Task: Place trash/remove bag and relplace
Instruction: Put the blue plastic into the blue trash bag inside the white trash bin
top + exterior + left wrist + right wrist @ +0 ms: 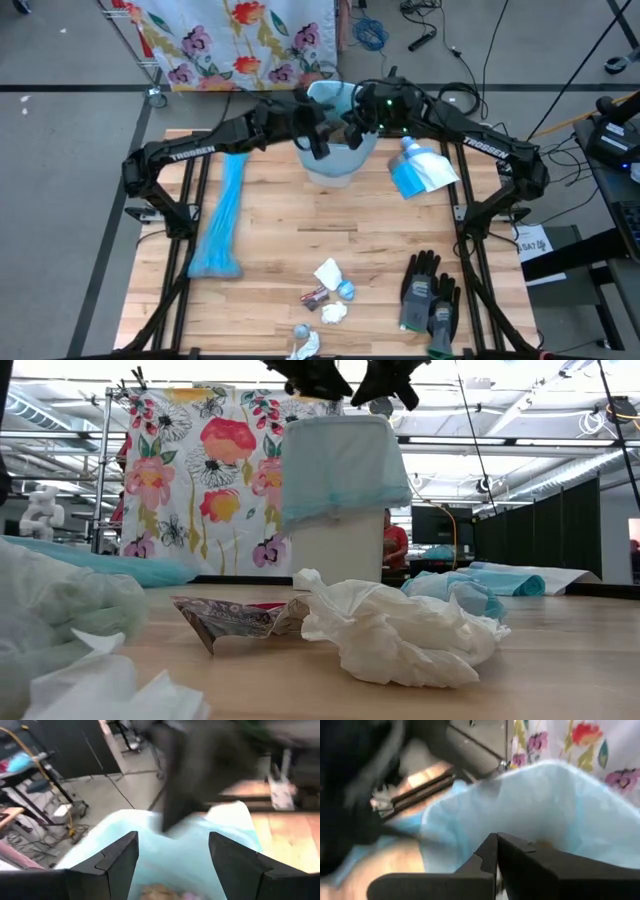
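A white bin (340,160) lined with a pale blue bag (340,465) stands at the table's far middle. Some scraps (160,892) lie at the bottom of the bag. My left gripper (172,855) is open and empty just above the bin's mouth, and it also shows in the high view (318,138). My right gripper (497,845) is shut and empty above the bin, beside the left one (356,125). More trash lies on the table near the front edge: a white tissue wad (328,272), a crumpled wrapper (230,618), and small blue and white bits (340,300).
A flattened pale blue bag strip (222,220) lies on the left of the table. A blue-and-white packet (420,168) lies right of the bin. Grey-black gloves (430,298) lie at the front right. A flowered cloth (200,480) hangs behind the table.
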`<act>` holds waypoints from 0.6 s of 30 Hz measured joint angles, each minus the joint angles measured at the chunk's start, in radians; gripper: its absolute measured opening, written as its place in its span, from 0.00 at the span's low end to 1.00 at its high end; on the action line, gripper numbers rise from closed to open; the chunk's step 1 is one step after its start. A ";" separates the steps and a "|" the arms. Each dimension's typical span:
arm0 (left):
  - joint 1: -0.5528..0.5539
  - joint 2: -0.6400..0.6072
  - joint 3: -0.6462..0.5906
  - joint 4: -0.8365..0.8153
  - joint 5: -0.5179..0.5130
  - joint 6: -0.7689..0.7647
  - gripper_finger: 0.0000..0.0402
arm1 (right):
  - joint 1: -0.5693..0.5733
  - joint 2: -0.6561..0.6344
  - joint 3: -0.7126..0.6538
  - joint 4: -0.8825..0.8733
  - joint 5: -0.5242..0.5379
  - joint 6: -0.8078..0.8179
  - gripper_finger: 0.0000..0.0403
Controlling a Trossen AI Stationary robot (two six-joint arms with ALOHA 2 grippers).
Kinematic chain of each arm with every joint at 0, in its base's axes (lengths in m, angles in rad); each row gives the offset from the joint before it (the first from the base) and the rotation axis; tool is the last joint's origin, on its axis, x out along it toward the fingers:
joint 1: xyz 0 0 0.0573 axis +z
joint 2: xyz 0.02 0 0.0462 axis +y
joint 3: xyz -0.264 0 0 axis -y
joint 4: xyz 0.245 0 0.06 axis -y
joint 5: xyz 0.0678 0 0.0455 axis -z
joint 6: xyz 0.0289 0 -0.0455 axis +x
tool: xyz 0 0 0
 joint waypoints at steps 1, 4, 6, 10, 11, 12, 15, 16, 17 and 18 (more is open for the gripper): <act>0.007 -0.010 0.000 0.001 0.014 -0.001 0.60 | 0.000 0.001 0.000 -0.019 -0.003 -0.002 0.00; 0.026 -0.054 0.000 -0.007 0.038 -0.037 0.60 | 0.004 0.001 0.000 -0.069 0.001 0.012 0.00; 0.029 -0.081 0.001 -0.018 0.038 -0.077 0.60 | 0.012 -0.014 0.000 -0.120 0.000 0.021 0.00; 0.031 -0.137 0.001 -0.150 0.032 -0.105 0.60 | 0.064 -0.063 0.000 -0.204 0.033 0.038 0.00; 0.028 -0.150 0.001 -0.181 0.032 -0.107 0.60 | 0.084 -0.078 0.000 -0.217 0.061 0.046 0.00; 0.020 -0.160 0.001 -0.201 0.031 -0.124 0.60 | 0.103 -0.093 0.000 -0.232 0.087 0.050 0.00; -0.004 -0.189 0.002 -0.293 0.032 -0.190 0.60 | 0.175 -0.127 0.000 -0.277 0.132 0.075 0.00; -0.016 -0.196 0.002 -0.327 0.032 -0.206 0.60 | 0.198 -0.135 0.000 -0.292 0.136 0.087 0.00; -0.033 -0.199 0.002 -0.355 0.032 -0.212 0.60 | 0.223 -0.143 0.000 -0.307 0.136 0.098 0.00; -0.052 -0.203 0.002 -0.376 0.032 -0.227 0.60 | 0.246 -0.146 0.000 -0.319 0.136 0.108 0.00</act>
